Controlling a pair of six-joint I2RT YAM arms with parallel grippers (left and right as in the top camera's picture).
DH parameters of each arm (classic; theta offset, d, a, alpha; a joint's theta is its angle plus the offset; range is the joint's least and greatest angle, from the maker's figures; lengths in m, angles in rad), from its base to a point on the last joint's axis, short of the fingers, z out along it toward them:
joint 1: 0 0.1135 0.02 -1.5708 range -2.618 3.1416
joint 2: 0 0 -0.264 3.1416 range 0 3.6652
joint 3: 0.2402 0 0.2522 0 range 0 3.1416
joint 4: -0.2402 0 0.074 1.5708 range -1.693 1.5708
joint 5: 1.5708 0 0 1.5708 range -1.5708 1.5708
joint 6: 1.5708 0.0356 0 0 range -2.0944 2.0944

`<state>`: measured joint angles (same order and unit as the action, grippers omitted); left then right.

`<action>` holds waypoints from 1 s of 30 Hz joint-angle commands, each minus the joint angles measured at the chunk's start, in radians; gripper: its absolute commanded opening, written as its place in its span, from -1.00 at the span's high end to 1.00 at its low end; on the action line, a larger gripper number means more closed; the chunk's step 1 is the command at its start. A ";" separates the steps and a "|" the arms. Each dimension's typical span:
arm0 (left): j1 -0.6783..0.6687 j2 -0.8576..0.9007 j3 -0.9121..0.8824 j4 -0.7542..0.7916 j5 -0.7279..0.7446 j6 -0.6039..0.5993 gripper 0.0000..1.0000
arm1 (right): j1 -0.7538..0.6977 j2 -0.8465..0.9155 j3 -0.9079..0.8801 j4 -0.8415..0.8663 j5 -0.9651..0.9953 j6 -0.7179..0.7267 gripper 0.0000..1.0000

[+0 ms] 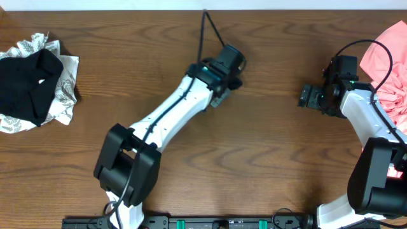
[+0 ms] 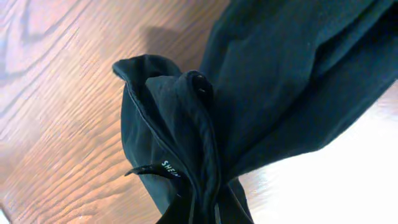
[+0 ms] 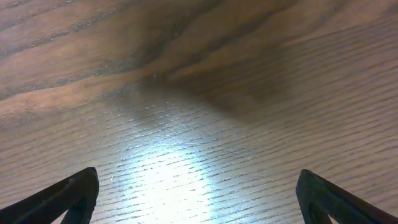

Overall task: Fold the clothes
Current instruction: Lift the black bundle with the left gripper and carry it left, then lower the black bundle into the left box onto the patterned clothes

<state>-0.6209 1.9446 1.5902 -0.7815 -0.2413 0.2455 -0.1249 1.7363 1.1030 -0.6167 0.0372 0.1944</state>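
Gaping over open tabletop (image 3: 186, 93), right jaws, left jaws unreadable, black garment (image 2: 261, 81) close, pink cloth (image 1: 400, 44) at edge.

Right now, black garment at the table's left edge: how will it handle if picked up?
The black garment lies crumpled in soft folds, so it's likely floppy and will sag from one pinch point. It looks thin, so probably light. It sits on a patterned cloth, which might drag along if pushed.
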 commanded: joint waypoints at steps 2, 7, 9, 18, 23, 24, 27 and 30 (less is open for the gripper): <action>0.027 -0.013 0.019 0.007 -0.086 0.040 0.88 | 0.008 0.000 -0.005 0.002 0.000 0.014 -0.99; 0.080 -0.015 0.034 0.008 -0.207 0.085 0.88 | 0.008 0.000 -0.005 0.007 0.000 0.014 -0.99; 0.106 -0.018 0.047 0.013 -0.231 0.118 0.88 | 0.008 0.000 -0.005 0.007 0.000 0.014 -0.99; 0.280 -0.019 0.152 0.089 -0.298 0.258 0.88 | 0.008 0.000 -0.005 0.006 0.000 0.014 -0.98; 0.402 -0.019 0.160 0.201 -0.406 0.398 0.88 | 0.008 0.000 -0.005 0.006 0.000 0.014 -0.99; 0.424 -0.019 0.160 0.216 -0.408 0.429 0.88 | 0.008 0.000 -0.005 0.007 0.000 0.014 -0.98; 0.511 -0.019 0.160 0.281 -0.408 0.518 0.88 | 0.008 0.000 -0.005 0.006 0.000 0.014 -0.98; 0.600 -0.019 0.160 0.365 -0.407 0.565 0.88 | 0.008 0.000 -0.005 0.006 0.000 0.014 -0.99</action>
<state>-0.0891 1.9446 1.7256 -0.4557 -0.6052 0.7071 -0.1249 1.7363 1.1030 -0.6098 0.0372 0.1947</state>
